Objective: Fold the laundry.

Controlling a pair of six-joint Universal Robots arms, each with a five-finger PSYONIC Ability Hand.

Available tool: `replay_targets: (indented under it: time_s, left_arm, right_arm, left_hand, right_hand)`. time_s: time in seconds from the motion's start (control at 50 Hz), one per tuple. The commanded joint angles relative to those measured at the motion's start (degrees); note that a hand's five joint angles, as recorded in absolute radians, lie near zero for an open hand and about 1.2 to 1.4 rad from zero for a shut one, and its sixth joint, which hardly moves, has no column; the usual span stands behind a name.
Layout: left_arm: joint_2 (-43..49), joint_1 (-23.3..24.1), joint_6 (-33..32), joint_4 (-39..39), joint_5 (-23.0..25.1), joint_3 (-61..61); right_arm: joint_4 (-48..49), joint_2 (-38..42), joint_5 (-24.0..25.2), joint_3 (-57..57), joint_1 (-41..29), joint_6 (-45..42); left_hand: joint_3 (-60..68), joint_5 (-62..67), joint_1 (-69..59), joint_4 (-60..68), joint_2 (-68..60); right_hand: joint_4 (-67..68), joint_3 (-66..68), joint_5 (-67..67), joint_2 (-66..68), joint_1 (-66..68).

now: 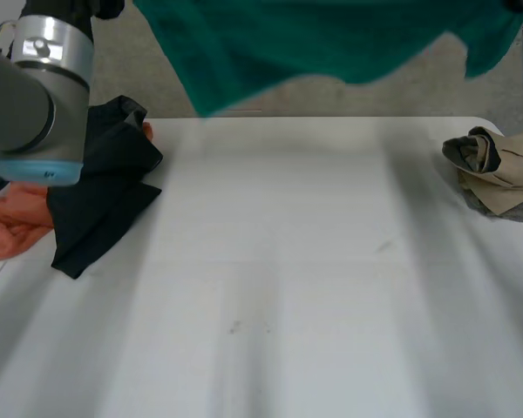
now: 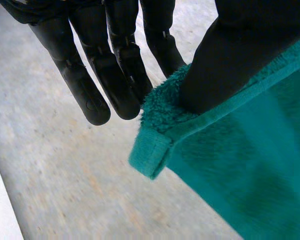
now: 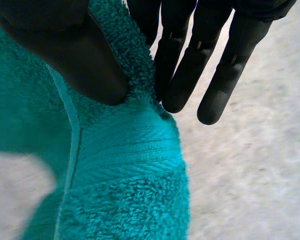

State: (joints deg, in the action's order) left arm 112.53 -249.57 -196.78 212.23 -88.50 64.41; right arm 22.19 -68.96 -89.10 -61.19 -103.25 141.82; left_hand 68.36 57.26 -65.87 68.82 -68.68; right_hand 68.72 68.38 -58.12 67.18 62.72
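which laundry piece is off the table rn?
The green towel, pinched by left hand and right hand; black cloth, orange cloth, beige pile lie on the table.

A teal towel [image 1: 331, 35], thick terry with a hemmed edge, hangs spread in the air above the far edge of the table [image 1: 288, 287]. A crumpled black garment [image 1: 105, 196] lies at the table's left side, partly over an orange cloth [image 1: 13, 222]. A beige and grey bundle [image 1: 497, 174] sits at the right edge.
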Motion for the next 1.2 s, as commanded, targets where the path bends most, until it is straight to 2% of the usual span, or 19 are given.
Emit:
replay_targets:
  time_s: [0.02, 0.14, 0.26, 0.32, 0.36, 0.44, 0.48, 0.56, 0.64, 0.8, 0.94, 1.06, 1.08, 1.14, 1.2]
  left_arm:
    - [-1.44, -0.04, 0.08, -7.61, 0.26, 11.69]
    - [2.6, 0.84, -0.01, -10.96, 0.52, 19.87]
    - [4.36, 0.75, 0.34, -11.32, 0.52, 24.0]
    - [4.1, 0.49, 0.25, -11.32, 0.61, 25.5]
    - [3.22, 0.14, 0.25, -11.32, 0.53, 26.47]
    - [0.85, 0.14, 0.34, -11.32, 0.52, 27.26]
    - [-0.12, 0.05, 0.43, -11.32, 0.52, 27.79]
    - [-3.02, 0.05, 0.43, -11.32, 0.52, 29.2]
    - [-4.25, 0.13, 0.52, -11.32, 0.44, 29.72]
    - [-4.78, 0.31, 1.83, -11.32, 0.44, 30.17]
    - [-4.25, 0.14, 1.92, -11.32, 0.52, 30.17]
    - [-4.16, -0.04, 2.01, -11.32, 0.52, 30.17]
    - [-4.16, -0.04, 2.01, -11.32, 0.52, 30.17]
    - [-4.16, -0.04, 2.1, -11.32, 0.44, 30.25]
    - [-4.25, -0.22, 2.1, -11.32, 0.44, 30.69]
  right_arm:
    - [-13.04, 3.04, 6.65, -3.06, 0.85, -0.23]
    - [-18.93, 12.34, 11.84, -6.65, 0.86, -0.84]
    - [-20.17, 17.98, 11.93, -10.44, 0.85, -0.93]
    - [-20.34, 17.81, 11.85, -12.63, 1.64, -0.41]
    - [-20.26, 17.11, 11.76, -14.39, 3.3, 0.12]
    - [-20.17, 13.44, 11.67, -17.99, 5.94, 1.61]
    - [-20.34, 11.06, 11.67, -19.4, 7.26, 3.8]
    - [-20.95, 5.08, 11.67, -24.14, 11.56, 13.72]
    - [-23.67, 2.88, 12.46, -28.27, 13.68, 17.7]
    - [-24.39, 1.99, 12.99, -35.66, 14.39, 15.42]
    - [-18.24, 3.31, 16.06, -37.6, 14.04, 14.63]
    - [-13.32, 7.7, 16.15, -36.28, 13.77, 14.54]
    - [-12.35, 8.23, 16.07, -35.59, 13.6, 14.54]
    - [-11.21, 9.8, 15.89, -34.44, 13.51, 14.45]
    - [-11.55, 10.43, 15.71, -33.56, 13.6, 14.28]
  left_hand:
    - [11.64, 12.74, -14.13, 11.18, -11.32]
    - [11.64, 12.74, -14.13, 11.18, -11.32]
    - [11.64, 12.74, -14.13, 11.18, -11.32]
    - [11.64, 12.74, -14.13, 11.18, -11.32]
    - [11.64, 12.74, -14.13, 11.18, -11.32]
    - [11.64, 12.74, -14.13, 11.18, -11.32]
    - [11.64, 12.74, -14.13, 11.18, -11.32]
    - [11.64, 12.74, -14.13, 11.18, -11.32]
    - [11.64, 12.74, -14.13, 11.18, -11.32]
    - [11.64, 12.74, -14.13, 11.18, -11.32]
    - [11.64, 12.74, -14.13, 11.18, -11.32]
    - [11.64, 12.74, -14.13, 11.18, -11.32]
    - [11.64, 12.74, -14.13, 11.18, -11.32]
    - [11.64, 12.74, -14.13, 11.18, -11.32]
    - [11.64, 12.74, -14.13, 11.18, -11.32]
  right_hand:
    - [11.28, 11.62, -11.88, 12.82, 17.28]
    - [11.28, 11.62, -11.88, 12.82, 17.28]
    - [11.28, 11.62, -11.88, 12.82, 17.28]
    - [-22.35, -22.01, 21.75, -20.81, -16.35]
    - [-49.9, -49.57, 49.31, -48.37, -43.9]
    - [-51.23, -50.9, 50.64, -49.7, -45.23]
    - [-51.06, -50.73, 50.47, -49.53, -45.06]
    - [-48.05, -47.72, 47.46, -46.52, -42.05]
    - [-44.0, -43.67, 43.41, -42.47, -38.0]
    - [-44.17, -43.83, 43.58, -42.64, -38.17]
    - [-39.64, -39.3, 39.05, -38.11, -33.64]
    - [-27.54, -27.21, 26.95, -26.01, -21.54]
    - [-16.02, -15.69, 15.43, -14.49, -10.02]
    - [7.54, 7.88, -8.14, 9.08, 13.54]
    - [11.28, 11.62, -11.88, 12.82, 17.28]
